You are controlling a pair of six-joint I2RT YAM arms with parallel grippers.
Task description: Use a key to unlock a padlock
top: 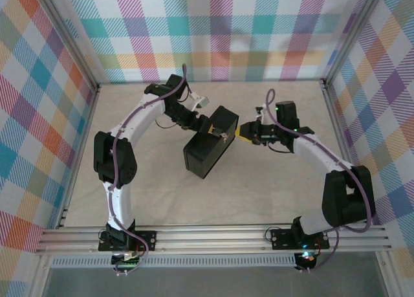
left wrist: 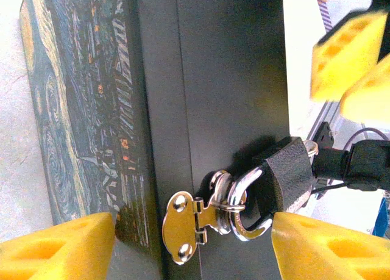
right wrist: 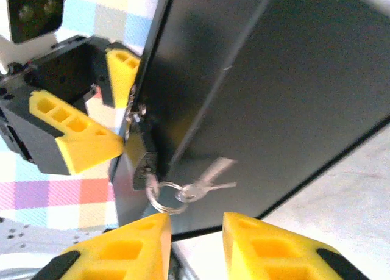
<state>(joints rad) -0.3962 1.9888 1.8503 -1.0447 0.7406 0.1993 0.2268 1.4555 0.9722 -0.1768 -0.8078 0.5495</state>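
L claw (left wrist: 192, 237) is spread wide. Its 2 yellow pads (left wrist: 55, 246) straddle the box (left wrist: 213, 78) at the latch (left wrist: 183, 226), 1 by the painted lid, the other just beside the padlock (left wrist: 285, 175). Can't tell if either pad presses on anything. The padlock hangs from the latch loop between those pads, nearer the R-hand one. Can't tell if the shackle is closed. R claw (right wrist: 195, 222) is parted a little w/ nothing in it. The key ring (right wrist: 161, 198) hangs off the padlock's lower end, just above R claw's gap and apart from it. The key (right wrist: 206, 181) on that ring is blurred, lying vs. the dark box side.
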